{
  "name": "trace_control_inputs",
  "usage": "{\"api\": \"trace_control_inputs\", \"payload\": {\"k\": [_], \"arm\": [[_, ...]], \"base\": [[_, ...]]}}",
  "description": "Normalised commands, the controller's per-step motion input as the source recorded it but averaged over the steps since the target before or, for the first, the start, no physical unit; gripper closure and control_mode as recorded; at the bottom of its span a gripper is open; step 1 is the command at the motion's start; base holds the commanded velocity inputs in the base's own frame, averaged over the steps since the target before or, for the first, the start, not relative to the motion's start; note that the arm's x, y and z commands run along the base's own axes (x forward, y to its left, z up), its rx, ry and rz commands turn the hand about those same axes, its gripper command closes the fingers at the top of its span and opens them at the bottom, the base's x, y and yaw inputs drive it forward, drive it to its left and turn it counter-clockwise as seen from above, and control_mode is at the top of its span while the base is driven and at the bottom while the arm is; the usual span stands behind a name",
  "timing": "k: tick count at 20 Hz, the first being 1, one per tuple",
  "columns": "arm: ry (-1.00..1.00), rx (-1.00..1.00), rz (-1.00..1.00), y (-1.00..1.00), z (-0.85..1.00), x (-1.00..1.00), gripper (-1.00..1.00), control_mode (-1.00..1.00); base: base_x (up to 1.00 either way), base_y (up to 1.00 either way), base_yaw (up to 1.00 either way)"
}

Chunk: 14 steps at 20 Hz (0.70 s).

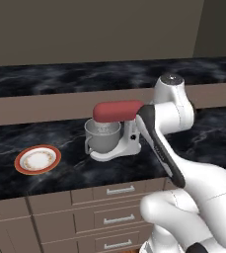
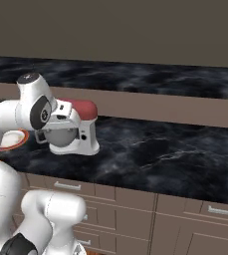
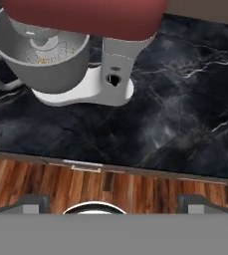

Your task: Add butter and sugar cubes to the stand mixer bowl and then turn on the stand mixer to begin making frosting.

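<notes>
the stand mixer (image 1: 117, 129) stands on the dark marble counter (image 1: 45, 136), its dark red head down over the stand mixer bowl (image 1: 103, 137). the grey bowl sits on the white base, with its loop handle to the left. in the hand view small tan bits lie inside the bowl, too small to name surely. an orange-rimmed plate (image 1: 37, 159) lies on the counter well left of the mixer. the hand (image 3: 113, 201) is wide open and holds nothing; it is above the counter front edge, near the mixer column.
</notes>
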Motion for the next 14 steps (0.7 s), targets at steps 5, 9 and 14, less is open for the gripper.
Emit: {"api": "trace_control_inputs", "payload": {"k": [5, 9, 14], "arm": [[-0.05, -0.28, 0.15, 0.38, -0.21, 0.01, -1.00, -1.00], [-0.01, -0.22, 0.07, 0.01, -0.21, 0.07, -1.00, -1.00], [0.00, -0.14, 0.01, -0.03, -0.32, 0.11, -1.00, -1.00]], "base": [[0.00, 0.00, 0.00], [0.00, 0.00, 0.00], [0.00, 0.00, 0.00]]}}
